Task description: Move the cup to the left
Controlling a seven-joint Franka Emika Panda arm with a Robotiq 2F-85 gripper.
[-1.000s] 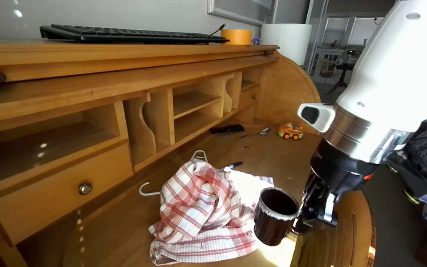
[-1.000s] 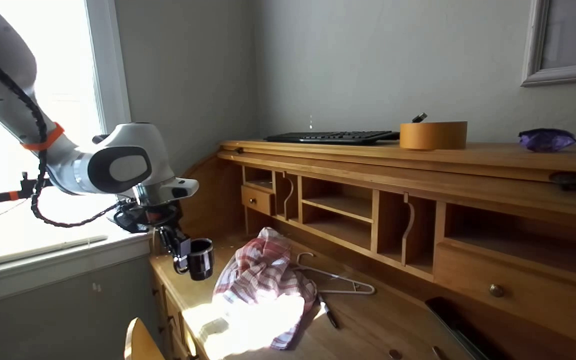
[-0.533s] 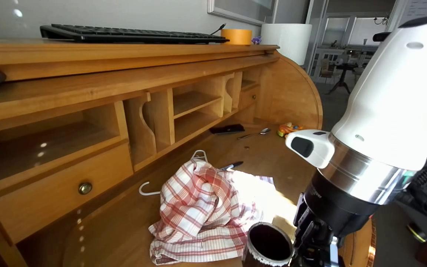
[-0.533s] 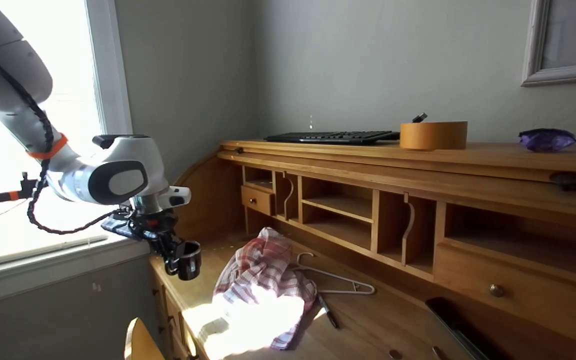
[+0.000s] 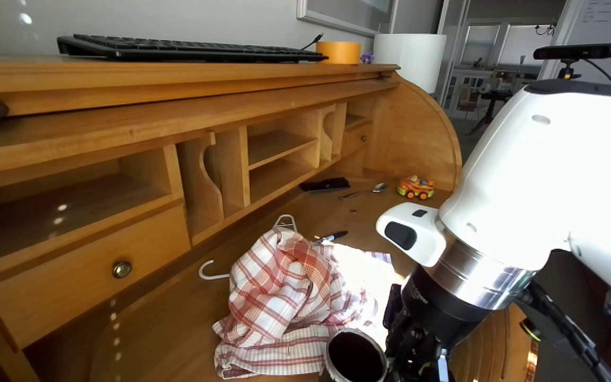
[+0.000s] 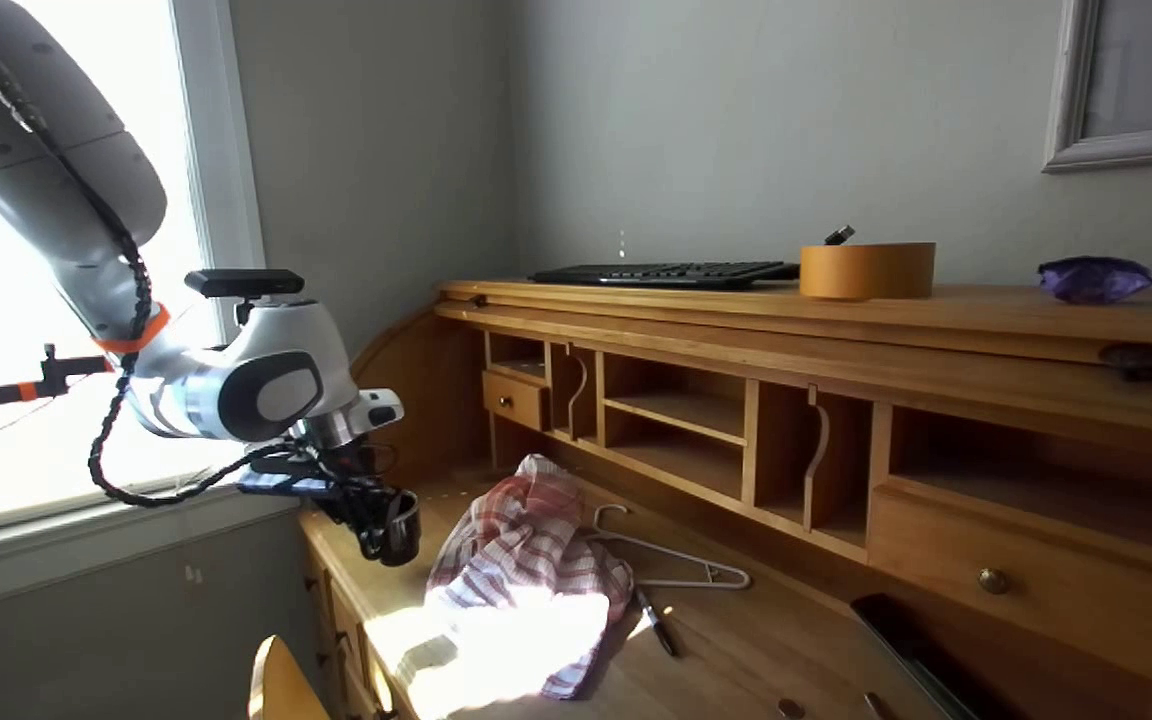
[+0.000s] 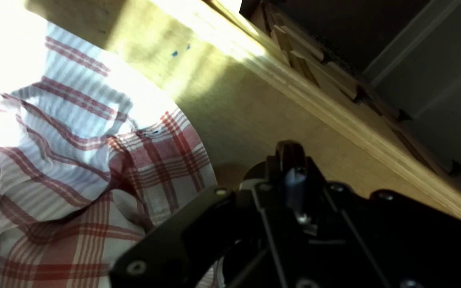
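Desk (image 5: 167, 315) from opposite ends in both exterior views, from close above in wrist view.

Heaped cloth (image 5: 284, 297) blocks the low route from cup (image 5: 356, 355) to cubbies (image 5: 281, 148); hanger (image 6: 678, 555) and pen (image 6: 656, 625) lie at its far side. Open desk (image 5: 146, 334) left of the cloth in an exterior view, hanger hook (image 5: 213, 277) pokes in. Wrist view: bare wood between cloth and front edge (image 7: 342, 120). Chair back (image 6: 281, 680) stands near that edge.

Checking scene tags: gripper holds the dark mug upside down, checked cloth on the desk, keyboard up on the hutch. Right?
No: the dark mug isn't upside down; an exterior view shows it right way up. Otherwise right: gripper holding it, checked cloth on the desk, keyboard up on the hutch.
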